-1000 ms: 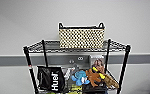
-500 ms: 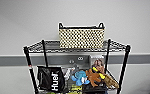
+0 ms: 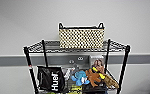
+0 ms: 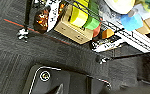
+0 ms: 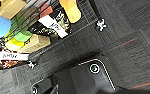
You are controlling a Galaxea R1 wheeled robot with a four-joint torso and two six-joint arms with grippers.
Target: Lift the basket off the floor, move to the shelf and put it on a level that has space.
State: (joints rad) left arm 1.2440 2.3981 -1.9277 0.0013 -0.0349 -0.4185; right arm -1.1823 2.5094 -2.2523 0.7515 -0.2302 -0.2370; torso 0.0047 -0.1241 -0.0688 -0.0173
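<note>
1. One rectangular cream-beige woven basket (image 3: 81, 38) with a dark rim sits upright on the uppermost black wire-grid level (image 3: 49, 47) of the tall black metal wire shelf (image 3: 126, 62), against the grey wall. Nothing else is on that level.
2. Handling, judged: light, fairly stiff weave, rough enough not to slip, not fragile. Best hold is the two small dark loop handles, at 9 and 3 o'clock on the rim, or the short ends.
3. Tier below: one black bag with white lettering (image 3: 51, 78) at 7 o'clock of the basket, one blue plush toy (image 3: 80, 77), and one brown plush toy (image 3: 96, 75) at 5 o'clock.
4. Both wrist views look down on the dark grey carpet floor (image 4: 13, 55) by the shelf's wheels.
5. Left hand and right hand: can't tell whether apart or together.
</note>
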